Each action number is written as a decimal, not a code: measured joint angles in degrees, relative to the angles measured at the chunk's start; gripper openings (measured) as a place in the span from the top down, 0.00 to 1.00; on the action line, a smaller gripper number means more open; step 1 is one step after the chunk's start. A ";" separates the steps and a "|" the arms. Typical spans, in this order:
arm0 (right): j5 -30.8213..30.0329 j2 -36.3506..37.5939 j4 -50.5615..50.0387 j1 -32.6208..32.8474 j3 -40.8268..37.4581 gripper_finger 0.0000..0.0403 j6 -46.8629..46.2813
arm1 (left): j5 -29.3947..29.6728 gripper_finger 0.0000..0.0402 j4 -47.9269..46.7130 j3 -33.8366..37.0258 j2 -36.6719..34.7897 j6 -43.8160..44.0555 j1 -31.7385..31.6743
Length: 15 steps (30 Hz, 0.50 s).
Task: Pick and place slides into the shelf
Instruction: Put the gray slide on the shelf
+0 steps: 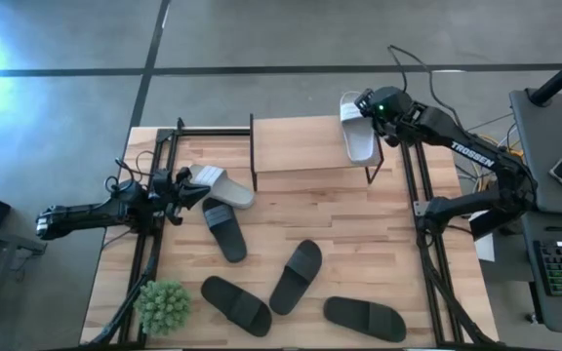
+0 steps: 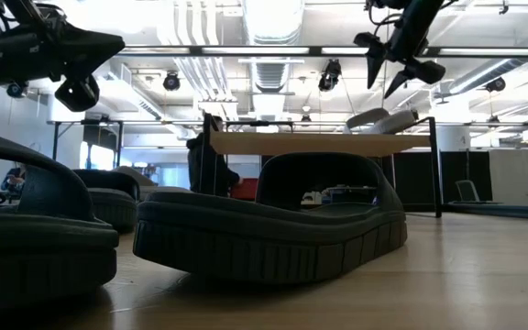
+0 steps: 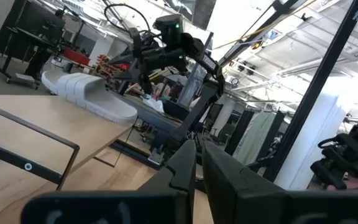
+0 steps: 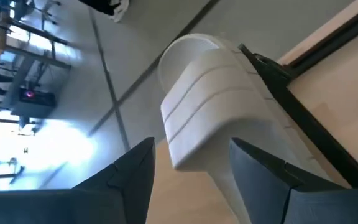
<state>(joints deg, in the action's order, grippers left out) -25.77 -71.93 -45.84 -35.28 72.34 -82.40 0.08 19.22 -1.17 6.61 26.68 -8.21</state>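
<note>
Slides: one white slide lies on shelf top board at its right end, toe overhanging the far edge. Right hand sits over that toe, fingers spread, gripping nothing; placing step looks done. Second white slide lies just left of shelf; left hand beside it, fingers nearly closed, empty. Four black slides lie in front of shelf on bench. Next: left hand needs to open, straddle 2nd white slide.
</note>
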 joint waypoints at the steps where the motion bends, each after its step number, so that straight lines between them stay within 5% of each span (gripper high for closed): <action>1: 0.18 -0.16 -0.47 0.02 0.02 0.51 0.07 | 0.00 0.97 0.04 0.00 0.01 0.00 0.00; 6: 0.27 -0.08 -0.86 0.59 1.16 0.51 7.22 | -0.04 0.97 0.07 -0.02 0.00 0.00 0.00; 11: 0.30 -0.47 -0.79 1.87 6.96 0.52 28.82 | -0.11 0.97 0.10 -0.04 -0.15 0.03 -0.01; 15: 0.08 -2.59 -4.22 2.06 12.67 0.62 36.19 | -0.11 0.97 0.10 -0.04 -0.15 0.03 -0.03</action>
<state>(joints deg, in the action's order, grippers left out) -25.69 -74.52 -50.06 -33.22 85.01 -46.21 -0.03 19.32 -1.21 6.46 26.71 -8.23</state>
